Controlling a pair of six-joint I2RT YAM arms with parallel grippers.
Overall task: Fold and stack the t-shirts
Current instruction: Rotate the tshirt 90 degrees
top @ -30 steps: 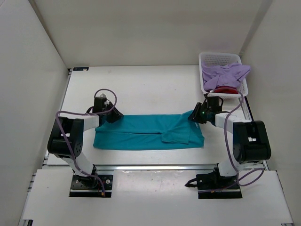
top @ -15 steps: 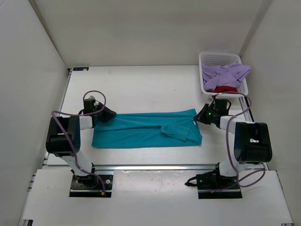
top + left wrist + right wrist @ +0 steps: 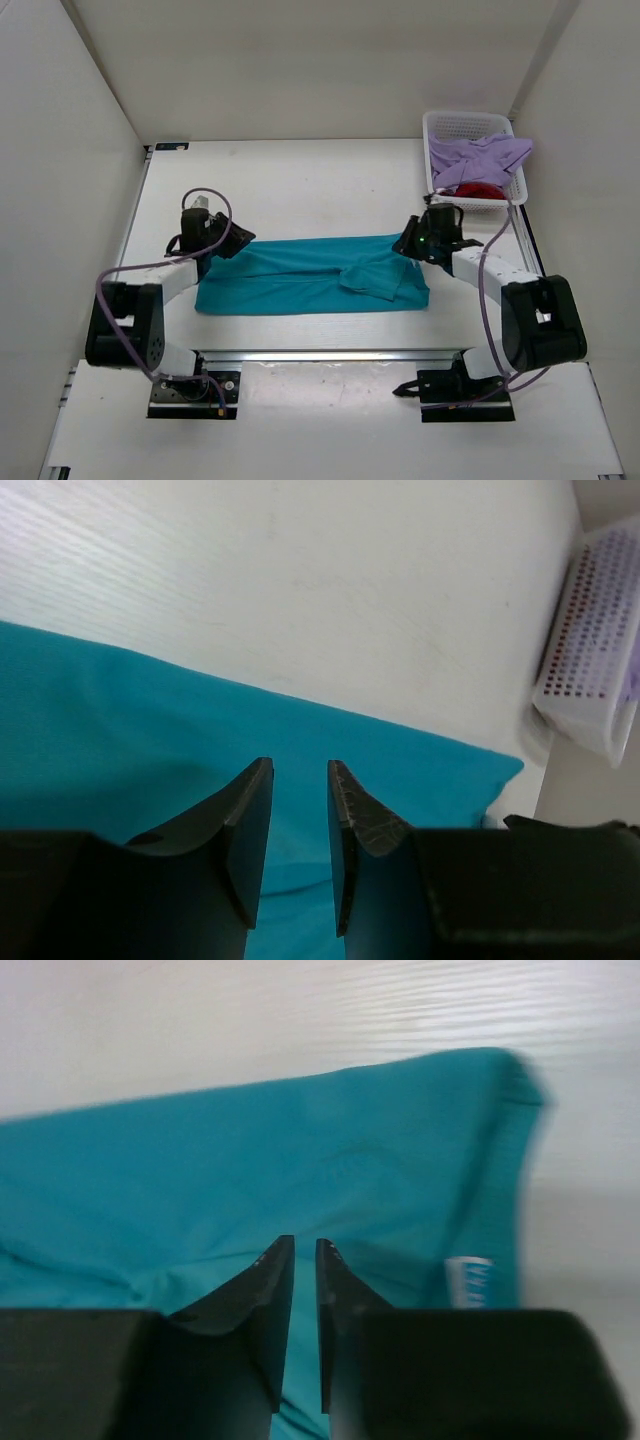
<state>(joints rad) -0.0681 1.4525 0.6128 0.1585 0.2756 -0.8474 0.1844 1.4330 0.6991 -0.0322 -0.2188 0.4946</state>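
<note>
Left tool: your left tool [image 3: 298,810] hovers over the far left corner of the teal-turquoise soft cloth t-shirt [image 3: 310,280]; its jaws stand apart with a narrow gap and you can see cloth through the gap, nothing pinched.
Teal shirt: it lies flat on the white counter [image 3: 300,190] between your two arms, already folded into a long band, with a sleeve flap [image 3: 375,278] doubled over toward its right end.
Long axis: the band runs left to right, so each arm has one short end just under it; neither needs to cross over.
Right tool: your right tool [image 3: 305,1290] sits low over the far right corner of the same shirt, beside the white neck label [image 3: 468,1278]; the jaws are nearly together with only a slit between them, and I cannot tell whether they have caught any cloth.
Coming move, as I judge it: you fold end to end along that axis; the right end is nearer the stack-up side.
Other shirts: the pale lavender-purple cloth t-shirt [image 3: 480,158] and the deep red cloth t-shirt [image 3: 478,189] wait in the white lattice plastic basket [image 3: 440,128], far right, well apart from the left arm.
</note>
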